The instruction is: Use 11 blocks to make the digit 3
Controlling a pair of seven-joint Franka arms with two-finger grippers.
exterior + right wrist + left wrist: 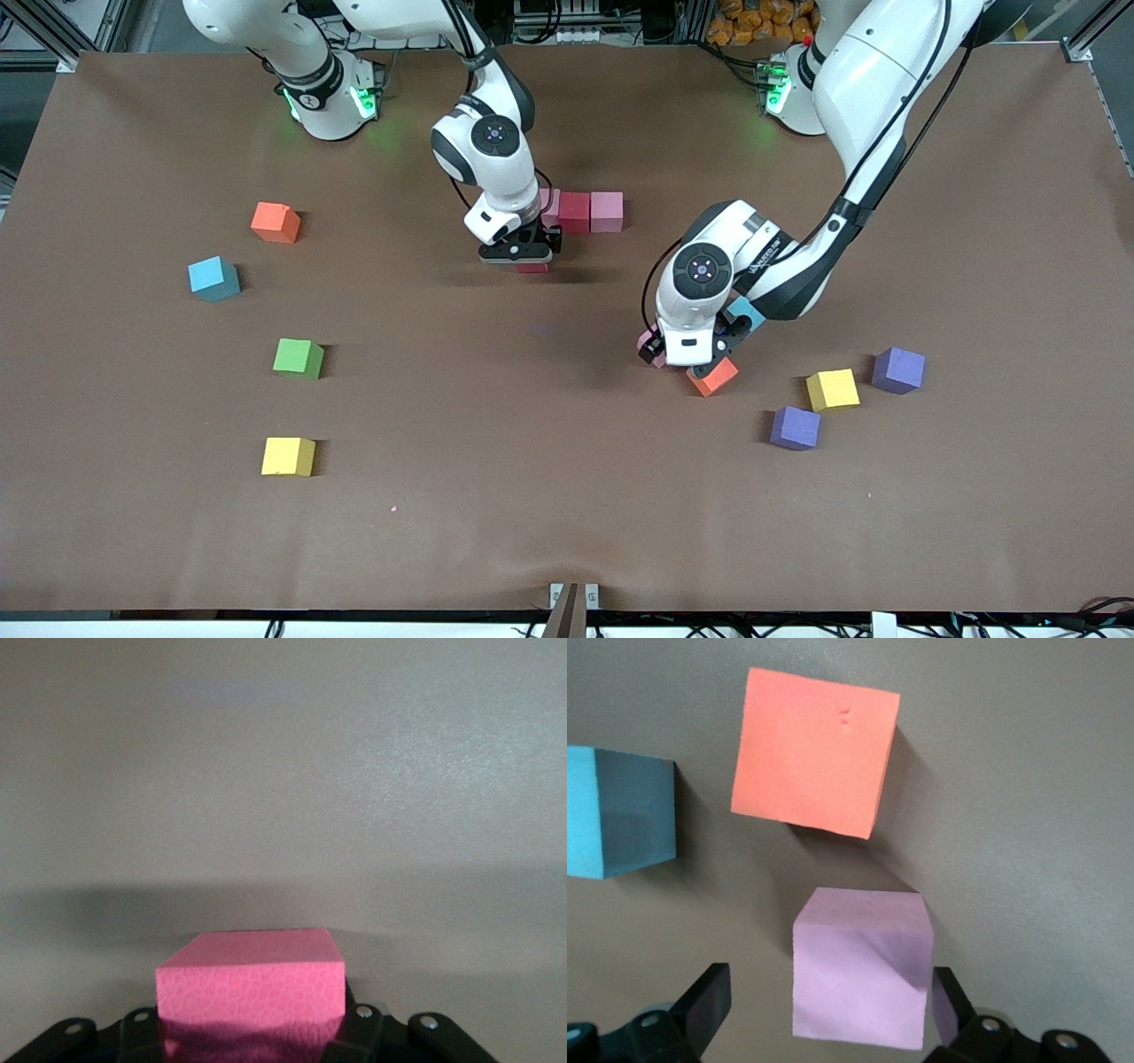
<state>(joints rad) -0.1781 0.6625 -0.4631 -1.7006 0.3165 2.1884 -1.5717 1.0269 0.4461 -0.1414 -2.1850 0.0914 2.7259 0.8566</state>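
Note:
A row of three touching blocks, pink (550, 207), red (574, 213) and pink (607, 211), lies mid-table. My right gripper (529, 259) hangs over the table next to that row, shut on a red block (251, 992) that also shows under the hand (532, 267). My left gripper (687, 359) is low toward the left arm's end and stands open around a pink block (862, 979). One finger (709, 1005) is well clear of it and the other (948, 1005) is close beside it. An orange block (815, 762) and a light blue block (616, 815) lie close by.
Loose blocks toward the right arm's end: orange (275, 221), light blue (213, 278), green (298, 358), yellow (288, 456). Toward the left arm's end: yellow (833, 389), two purple (897, 369) (795, 428), orange (711, 377) and light blue (747, 312) by the left hand.

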